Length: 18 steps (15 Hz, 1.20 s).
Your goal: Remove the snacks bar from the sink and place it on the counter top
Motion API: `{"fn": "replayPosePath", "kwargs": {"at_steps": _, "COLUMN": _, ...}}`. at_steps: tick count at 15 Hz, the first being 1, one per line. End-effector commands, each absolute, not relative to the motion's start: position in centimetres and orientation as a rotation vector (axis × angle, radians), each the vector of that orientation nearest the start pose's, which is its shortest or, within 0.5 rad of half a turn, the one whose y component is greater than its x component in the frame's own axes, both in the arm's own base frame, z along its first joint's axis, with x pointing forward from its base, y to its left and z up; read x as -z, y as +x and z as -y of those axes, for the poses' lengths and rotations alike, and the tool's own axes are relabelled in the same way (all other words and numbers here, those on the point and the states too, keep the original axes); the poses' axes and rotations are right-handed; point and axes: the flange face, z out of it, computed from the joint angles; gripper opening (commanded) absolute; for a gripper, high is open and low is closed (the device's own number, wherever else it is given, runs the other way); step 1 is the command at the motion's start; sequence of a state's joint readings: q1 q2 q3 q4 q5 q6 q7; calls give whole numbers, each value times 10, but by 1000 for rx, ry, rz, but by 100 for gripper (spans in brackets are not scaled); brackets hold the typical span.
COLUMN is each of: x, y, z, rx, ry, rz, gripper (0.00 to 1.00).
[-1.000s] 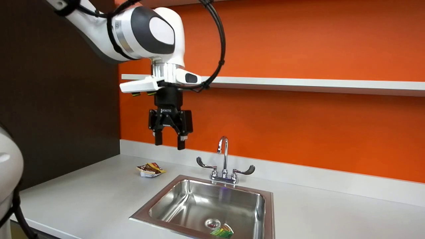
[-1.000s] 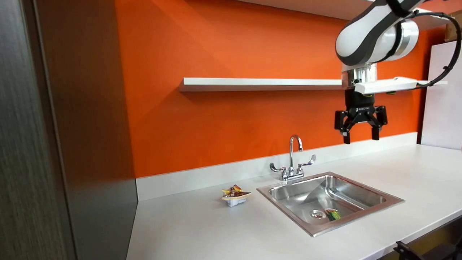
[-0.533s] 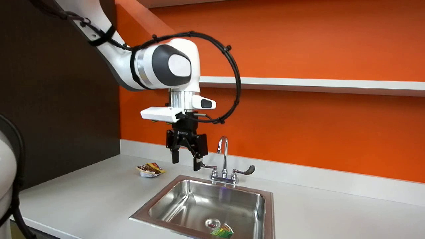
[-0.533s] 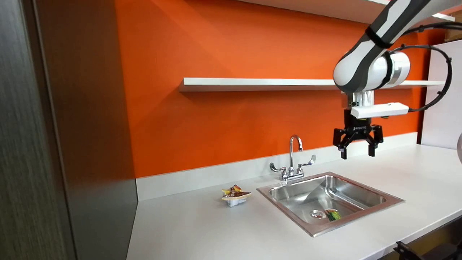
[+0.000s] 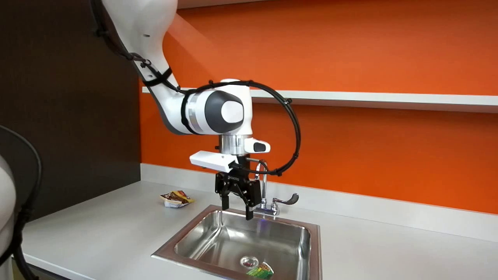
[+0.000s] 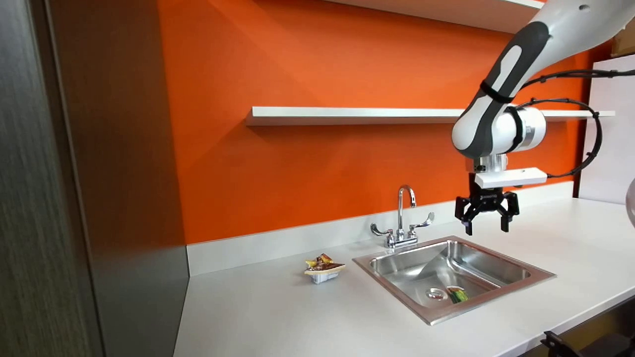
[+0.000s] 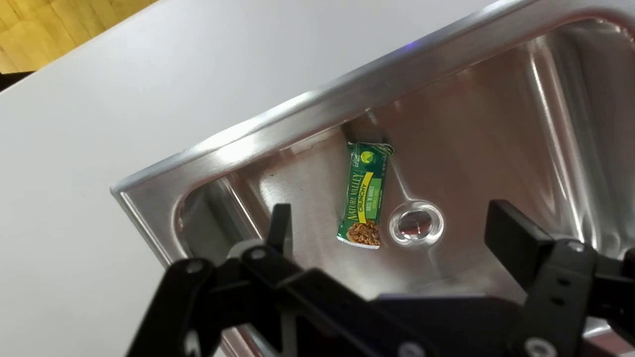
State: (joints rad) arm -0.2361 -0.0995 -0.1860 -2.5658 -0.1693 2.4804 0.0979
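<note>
The snack bar (image 7: 366,196) is a green Nature Valley packet lying in the steel sink (image 7: 317,113), beside the drain. It also shows small in both exterior views (image 5: 261,271) (image 6: 457,294). My gripper (image 5: 237,210) points down with its fingers apart and nothing between them. It is above the back part of the sink, well over the bar's height, and also shows in an exterior view (image 6: 486,227). In the wrist view the fingers (image 7: 389,223) stand either side of the bar's lower end and the drain. The white counter top (image 6: 273,317) surrounds the sink.
A chrome faucet (image 6: 401,213) stands at the sink's back edge, close behind the gripper in an exterior view. A brown and yellow snack pack (image 5: 176,199) lies on the counter beside the sink. A white shelf (image 5: 369,96) runs along the orange wall.
My gripper has come down steadily toward the sink, fingers still apart. It moved right in one exterior view and slightly left in another. The bar and snack pack have not moved.
</note>
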Motion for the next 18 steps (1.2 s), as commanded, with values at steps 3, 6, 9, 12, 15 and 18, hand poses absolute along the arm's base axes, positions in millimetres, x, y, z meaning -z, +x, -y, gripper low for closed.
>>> {"fn": "replayPosePath", "kwargs": {"at_steps": 3, "x": -273, "y": 446, "z": 205, "rx": -17, "ry": -3183, "rz": -698, "gripper": 100}}
{"fn": "replayPosePath", "kwargs": {"at_steps": 6, "x": -255, "y": 461, "z": 211, "rx": -34, "ry": -3188, "rz": -718, "gripper": 100}}
{"fn": "replayPosePath", "kwargs": {"at_steps": 9, "x": -233, "y": 475, "z": 213, "rx": -59, "ry": -3192, "rz": -726, "gripper": 100}}
{"fn": "replayPosePath", "kwargs": {"at_steps": 12, "x": -215, "y": 485, "z": 214, "rx": -80, "ry": -3194, "rz": -730, "gripper": 100}}
{"fn": "replayPosePath", "kwargs": {"at_steps": 15, "x": -196, "y": 494, "z": 213, "rx": -100, "ry": -3198, "rz": -732, "gripper": 100}}
{"fn": "replayPosePath", "kwargs": {"at_steps": 18, "x": -177, "y": 501, "z": 212, "rx": -117, "ry": -3203, "rz": -731, "gripper": 100}}
